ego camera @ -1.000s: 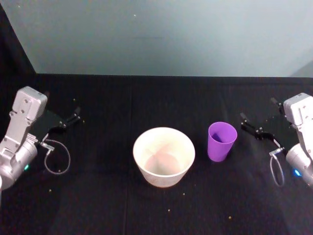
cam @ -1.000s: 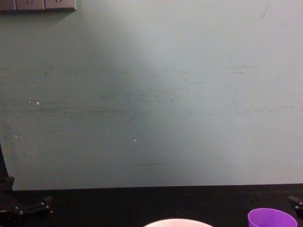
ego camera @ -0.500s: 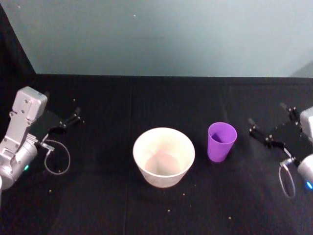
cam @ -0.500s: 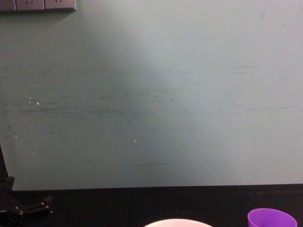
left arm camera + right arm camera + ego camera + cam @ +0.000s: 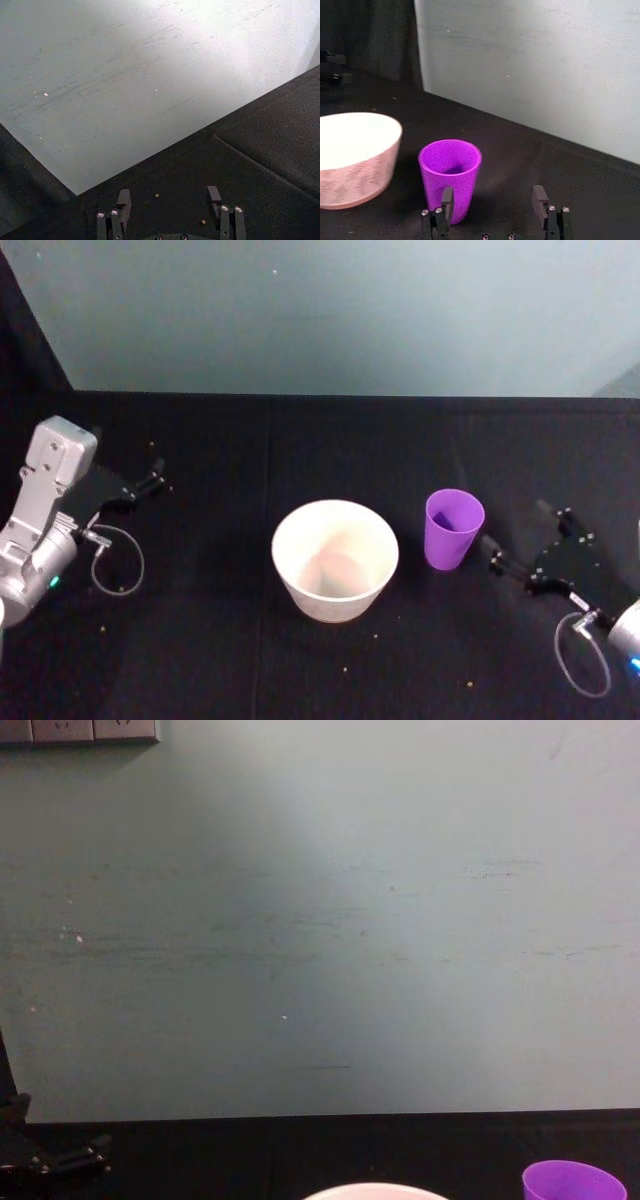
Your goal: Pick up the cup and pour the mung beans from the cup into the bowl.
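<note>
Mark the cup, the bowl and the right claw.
cup (image 5: 452, 542): head view, on its purple outer wall.
bowl (image 5: 335, 608): head view, on its near outer wall.
right claw (image 5: 514, 523): head view, midway between its open fingertips, to the right of the cup.

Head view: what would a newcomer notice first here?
The bright purple cup stands upright on the black table, just right of the wide pale bowl. The right gripper is open close beside the cup, not yet around it. The left gripper is parked open at the table's far left.
</note>
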Robot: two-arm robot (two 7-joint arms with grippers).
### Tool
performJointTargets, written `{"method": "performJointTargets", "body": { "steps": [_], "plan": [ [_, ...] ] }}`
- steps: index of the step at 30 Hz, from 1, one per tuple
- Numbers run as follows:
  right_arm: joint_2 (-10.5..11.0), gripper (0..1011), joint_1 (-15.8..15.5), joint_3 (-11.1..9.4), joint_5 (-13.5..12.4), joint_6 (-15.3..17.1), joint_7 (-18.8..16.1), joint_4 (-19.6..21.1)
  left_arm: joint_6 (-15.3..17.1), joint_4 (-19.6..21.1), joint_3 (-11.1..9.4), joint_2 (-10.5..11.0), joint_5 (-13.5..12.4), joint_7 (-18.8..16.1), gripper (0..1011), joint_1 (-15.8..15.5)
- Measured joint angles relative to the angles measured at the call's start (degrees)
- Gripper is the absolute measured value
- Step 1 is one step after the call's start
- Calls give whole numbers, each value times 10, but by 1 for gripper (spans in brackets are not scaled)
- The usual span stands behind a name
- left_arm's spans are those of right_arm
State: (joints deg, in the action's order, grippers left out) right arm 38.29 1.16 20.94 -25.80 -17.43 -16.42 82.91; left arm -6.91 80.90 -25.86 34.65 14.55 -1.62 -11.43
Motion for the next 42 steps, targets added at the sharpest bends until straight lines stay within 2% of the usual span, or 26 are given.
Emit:
{"method": "performJointTargets", "body": {
  "steps": [3,12,22,30,42],
  "plan": [
    [-11,1003,5,5,-14,-1,-30,-13,0,0,0,0,0,0,1000,0],
    [-43,1003,23,14,-24,-4,-74,-41,0,0,0,0,0,0,1000,0],
    [-70,1003,44,12,-18,-4,-84,-65,0,0,0,0,0,0,1000,0],
    [-91,1003,66,9,-20,14,-101,-83,0,0,0,0,0,0,1000,0],
    [-114,1003,90,5,-7,35,-114,-101,0,0,0,0,0,0,1000,0]
  ]
}}
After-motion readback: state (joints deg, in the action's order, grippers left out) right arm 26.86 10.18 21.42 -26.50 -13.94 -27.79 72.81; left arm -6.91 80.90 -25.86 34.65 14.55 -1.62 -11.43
